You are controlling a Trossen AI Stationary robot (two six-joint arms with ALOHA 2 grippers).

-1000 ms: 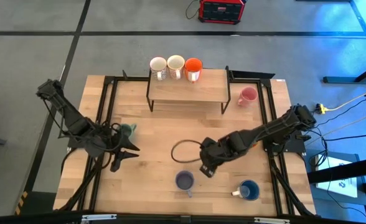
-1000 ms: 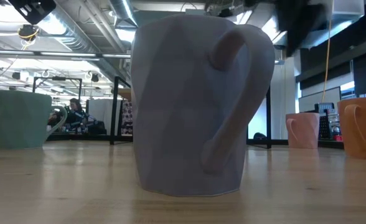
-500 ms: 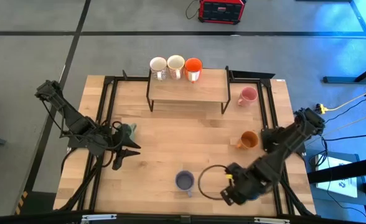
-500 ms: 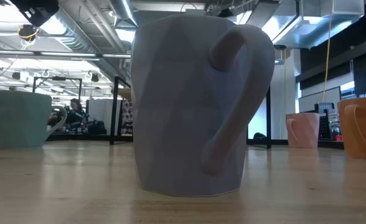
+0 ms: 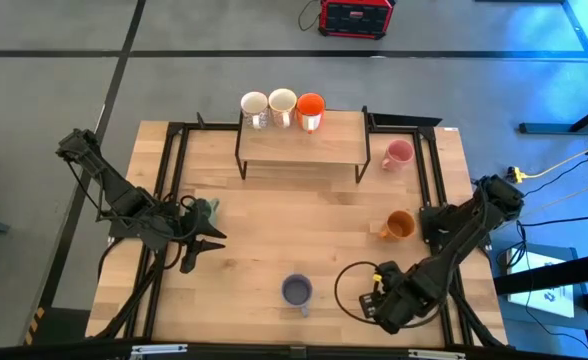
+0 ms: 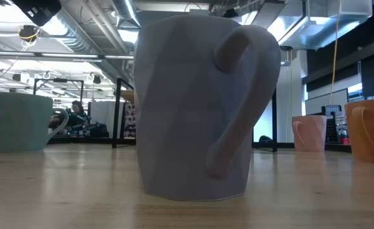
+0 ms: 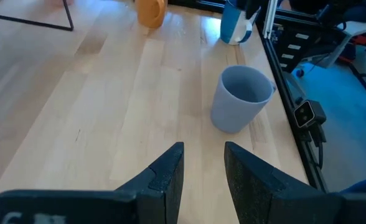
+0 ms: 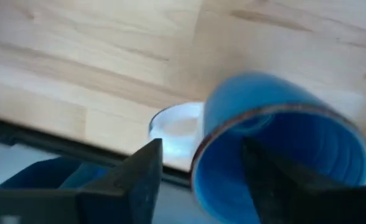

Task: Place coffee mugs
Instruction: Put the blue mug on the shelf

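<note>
1. Straddling the rim of the glossy blue ceramic mug (image 8: pixel 282 155) at the table's near right edge, the right gripper (image 5: pixel 389 300) had its fingers wide, one inside, one outside; whether they gripped yet I cannot tell.
2. Glazed ceramic likely handled stiff, slippery and breakable, so a wall pinch looked best.
3. The lavender-grey faceted mug (image 5: pixel 296 291) stood nearby.
4. Farther left, the left gripper (image 5: pixel 199 245) waited part-open and empty beside the pale green mug (image 5: pixel 208 209).

You are seeing the blue mug (image 8: pixel 282 149) blurred and running off the right wrist view's edge. In the high view the right gripper (image 5: pixel 382 303) is covering it. The lavender-grey mug (image 6: pixel 200 108) is blocking much of the low view.
</note>
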